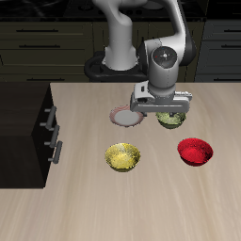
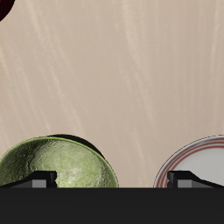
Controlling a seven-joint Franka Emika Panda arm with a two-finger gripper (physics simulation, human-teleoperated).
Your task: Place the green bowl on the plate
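The green bowl point(image 1: 172, 120) point(image 2: 58, 166), olive with a glossy speckled inside, rests on the table toward the back. Beside it lies the plate point(image 1: 122, 117) point(image 2: 198, 161), flat with a pale centre and a pinkish-brown rim. My gripper point(image 1: 161, 111) point(image 2: 114, 180) hangs just above the gap between them, and the hand hides part of the bowl in the exterior view. The jaws stand wide apart and open. In the wrist view, one fingertip point(image 2: 40, 180) is over the bowl's inside and the other fingertip point(image 2: 187, 178) is over the plate's edge. Nothing is gripped.
A yellow speckled bowl point(image 1: 122, 157) sits nearer the table's front edge. A bright red bowl point(image 1: 196, 151) point(image 2: 4, 9) is a little in front of the green bowl. A black drawer unit point(image 1: 28, 127) stands at the table's side.
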